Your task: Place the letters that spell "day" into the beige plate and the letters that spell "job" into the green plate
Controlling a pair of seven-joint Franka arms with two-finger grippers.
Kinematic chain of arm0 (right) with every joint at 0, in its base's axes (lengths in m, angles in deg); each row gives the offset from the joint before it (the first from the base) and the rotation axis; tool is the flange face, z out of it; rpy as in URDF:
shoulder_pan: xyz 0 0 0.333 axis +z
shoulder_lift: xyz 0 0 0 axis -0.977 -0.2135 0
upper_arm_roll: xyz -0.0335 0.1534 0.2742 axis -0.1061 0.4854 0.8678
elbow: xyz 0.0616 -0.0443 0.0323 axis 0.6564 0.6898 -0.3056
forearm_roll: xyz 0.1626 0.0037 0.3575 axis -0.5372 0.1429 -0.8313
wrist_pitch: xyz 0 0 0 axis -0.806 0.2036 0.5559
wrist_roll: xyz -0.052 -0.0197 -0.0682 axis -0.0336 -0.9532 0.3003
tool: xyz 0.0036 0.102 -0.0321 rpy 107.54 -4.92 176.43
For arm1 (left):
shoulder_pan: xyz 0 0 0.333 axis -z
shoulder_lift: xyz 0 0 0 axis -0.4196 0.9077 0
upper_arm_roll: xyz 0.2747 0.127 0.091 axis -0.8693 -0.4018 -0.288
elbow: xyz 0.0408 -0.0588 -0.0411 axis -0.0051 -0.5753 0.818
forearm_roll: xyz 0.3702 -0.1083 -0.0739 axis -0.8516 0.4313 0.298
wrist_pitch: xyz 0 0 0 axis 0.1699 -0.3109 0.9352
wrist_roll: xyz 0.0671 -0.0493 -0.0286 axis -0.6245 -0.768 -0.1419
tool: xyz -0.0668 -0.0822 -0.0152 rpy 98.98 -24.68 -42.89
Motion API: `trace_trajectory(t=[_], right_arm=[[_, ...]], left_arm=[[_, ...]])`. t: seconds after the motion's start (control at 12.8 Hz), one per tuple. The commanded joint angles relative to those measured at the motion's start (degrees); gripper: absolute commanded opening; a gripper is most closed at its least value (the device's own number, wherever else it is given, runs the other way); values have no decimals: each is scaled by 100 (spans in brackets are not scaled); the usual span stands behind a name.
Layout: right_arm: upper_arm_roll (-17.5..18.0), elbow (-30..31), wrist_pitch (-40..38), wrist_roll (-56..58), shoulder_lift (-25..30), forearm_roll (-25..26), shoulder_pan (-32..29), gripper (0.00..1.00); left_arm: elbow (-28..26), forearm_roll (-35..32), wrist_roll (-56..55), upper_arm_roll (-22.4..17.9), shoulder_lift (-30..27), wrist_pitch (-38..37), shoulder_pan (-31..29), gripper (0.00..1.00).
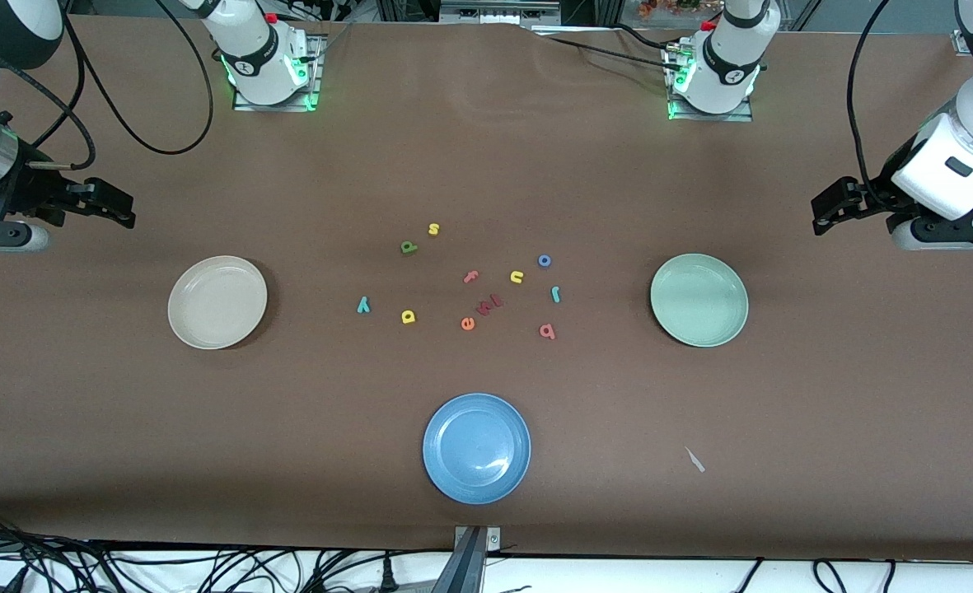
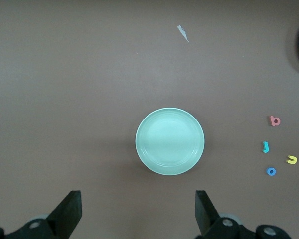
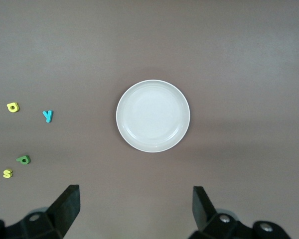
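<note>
Nothing had been sorted yet. Going across the front view from its left, the right hand (image 1: 115, 206) hung over the worktop (image 1: 486, 165) at the right arm's end, its two fingers spread wide and holding nothing. Near it sat the beige plate (image 1: 217, 301), with no letters in it.

All the foam letters lay in the middle of the worktop, between the two plates. The teal "y" (image 1: 362, 305), the yellow "a" (image 1: 408, 316) and the olive-green "d" (image 1: 408, 247) still had to go into the beige plate. A yellow "s" (image 1: 433, 229), a salmon "f" (image 1: 470, 277), an orange "e" (image 1: 468, 324) and a yellow "u" (image 1: 516, 277) lay mixed in with them. The blue plate (image 1: 476, 447) sat close to the front edge.

The blue "o" (image 1: 544, 261), the teal "j" (image 1: 555, 294) and the pinkish-red "b" (image 1: 547, 331) waited near the green plate (image 1: 699, 299), which was bare too. The left hand (image 1: 825, 207) hung over the left arm's end, fingers spread, holding nothing.

Some dark red letters (image 1: 490, 305) beside the "e" were too small to read. A pale scrap (image 1: 694, 459) lay near the front edge; I could not tell what it was.
</note>
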Motion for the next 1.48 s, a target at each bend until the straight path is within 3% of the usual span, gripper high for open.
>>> trace_trajectory(t=[0.0, 1.4], right_arm=[[-2, -70, -81, -77, -12, -52, -2, 100], [-2, -79, -81, -77, -12, -52, -2, 100]], left_arm=[[129, -161, 89, -50, 68, -107, 77, 100], [84, -117, 98, -68, 103, 174, 103, 100]])
